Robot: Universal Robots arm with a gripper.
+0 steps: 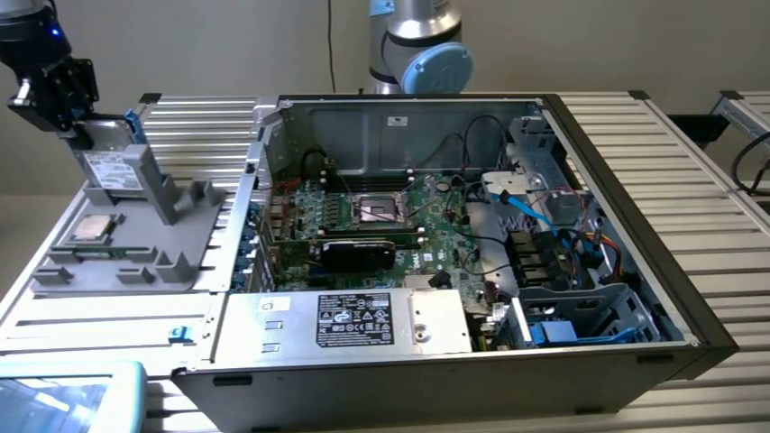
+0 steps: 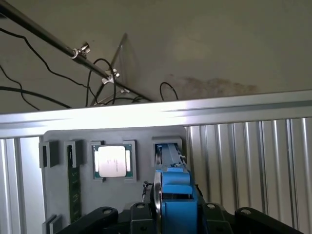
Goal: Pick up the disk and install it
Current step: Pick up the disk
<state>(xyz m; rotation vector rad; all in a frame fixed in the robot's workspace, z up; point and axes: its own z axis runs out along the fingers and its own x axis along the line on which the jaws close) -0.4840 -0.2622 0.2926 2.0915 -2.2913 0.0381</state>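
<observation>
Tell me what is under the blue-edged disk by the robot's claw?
A grey holder sits under the disk, which the gripper grips from above. A square chip lies nearby on the holder. The disk's lower edge is hidden behind the holder's posts.

The disk (image 1: pixel 106 165) stands with its lower part hidden behind an upright of the grey holder (image 1: pixel 154 185), and its label print is too small to read. In the wrist view the disk (image 2: pixel 178 195) shows edge-on, cut off by the bottom edge. The jaws seem to clamp it, though the contact itself is hidden.
</observation>
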